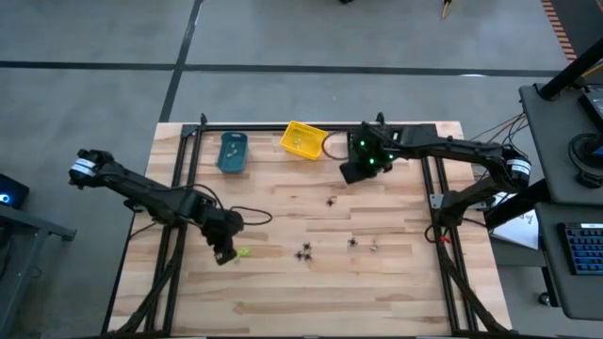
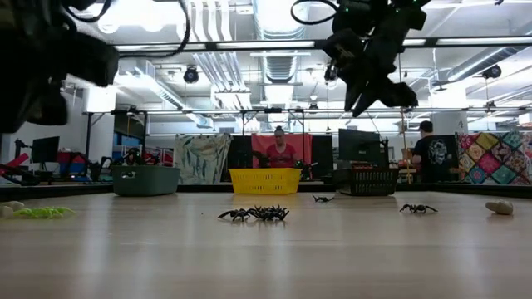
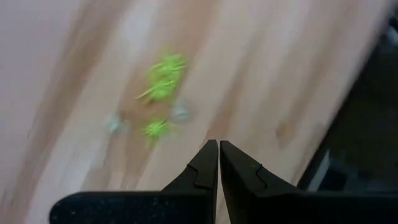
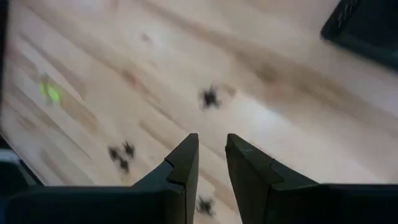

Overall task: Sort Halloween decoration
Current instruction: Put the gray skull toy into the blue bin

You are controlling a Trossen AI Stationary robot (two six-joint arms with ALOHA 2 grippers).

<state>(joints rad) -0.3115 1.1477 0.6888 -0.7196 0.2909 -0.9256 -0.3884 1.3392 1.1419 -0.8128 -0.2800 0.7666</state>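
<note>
The Halloween decoration lies scattered on the wooden table: a yellow-green trinket (image 1: 243, 252) (image 3: 163, 81) at the near left, black spiders (image 1: 331, 201) (image 1: 303, 253) (image 1: 352, 242) in the middle, and a pale one (image 1: 374, 247) beside them. My left gripper (image 1: 224, 254) (image 3: 218, 143) hangs shut just left of the yellow-green trinket, above the table. My right gripper (image 1: 352, 173) (image 4: 211, 138) hovers high near the far edge, its fingers a narrow gap apart with nothing between them. A black spider (image 4: 210, 97) lies on the table beyond its fingertips.
Three bins stand along the far edge: teal (image 1: 232, 151), yellow (image 1: 303, 139) and black (image 2: 366, 178) (image 4: 367, 25). Cables run over the table near both arms. Beyond the table, people stand in the room (image 2: 279, 149).
</note>
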